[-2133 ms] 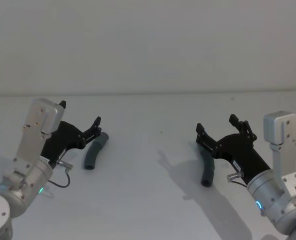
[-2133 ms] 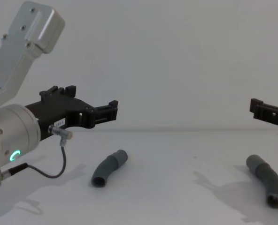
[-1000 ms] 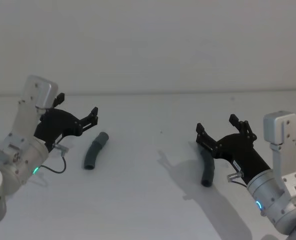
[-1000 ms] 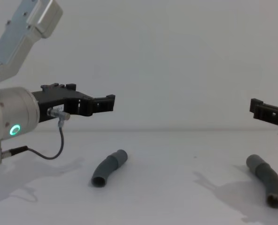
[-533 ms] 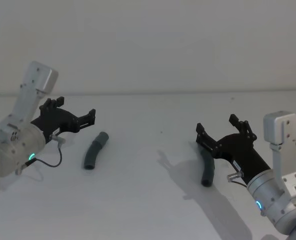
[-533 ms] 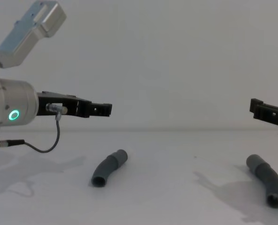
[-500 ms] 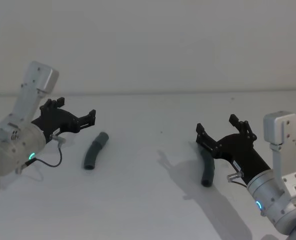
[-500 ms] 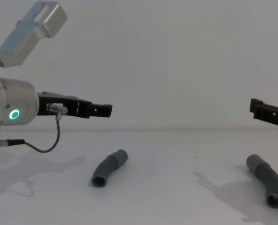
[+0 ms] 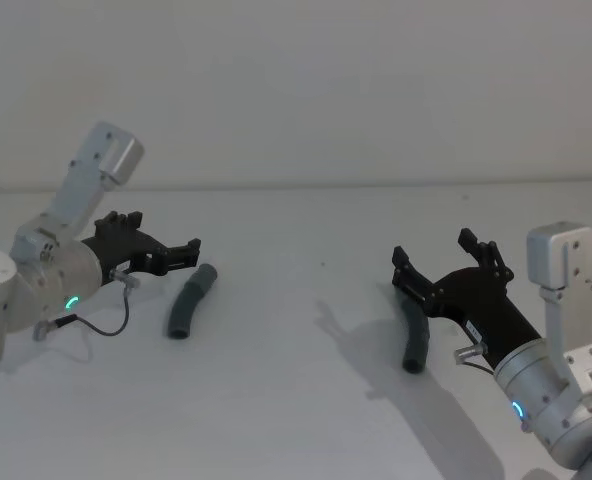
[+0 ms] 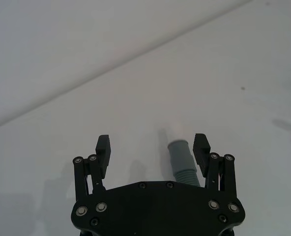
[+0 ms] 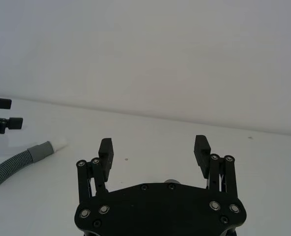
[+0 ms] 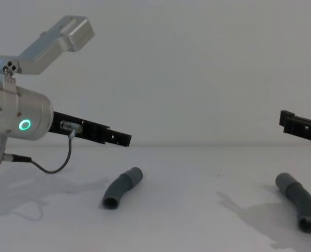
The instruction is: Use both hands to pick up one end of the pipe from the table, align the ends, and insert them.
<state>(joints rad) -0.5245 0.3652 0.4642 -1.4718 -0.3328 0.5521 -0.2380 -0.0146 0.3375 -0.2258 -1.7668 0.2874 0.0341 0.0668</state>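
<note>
Lying well apart on white table (image 9: 296,410): left pipe piece (image 9: 188,303), right pipe piece (image 9: 414,340); open surface between. Logged left gripper (image 9: 189,252) raised over the former's far cuff, angled down, fingers spread; right gripper (image 9: 433,247) above the latter, fingers spread.

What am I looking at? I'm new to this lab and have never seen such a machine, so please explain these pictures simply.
This is a robot with two arms, each ending in a black pincer. One picture looks down from its head, one looks across from its chest, and two look out from the wrists, past each pincer. On the white table lie two short grey bent tube pieces, apart. The left pincer hangs open near the left tube piece, and the right pincer hangs open above the right tube piece. Neither holds anything.
</note>
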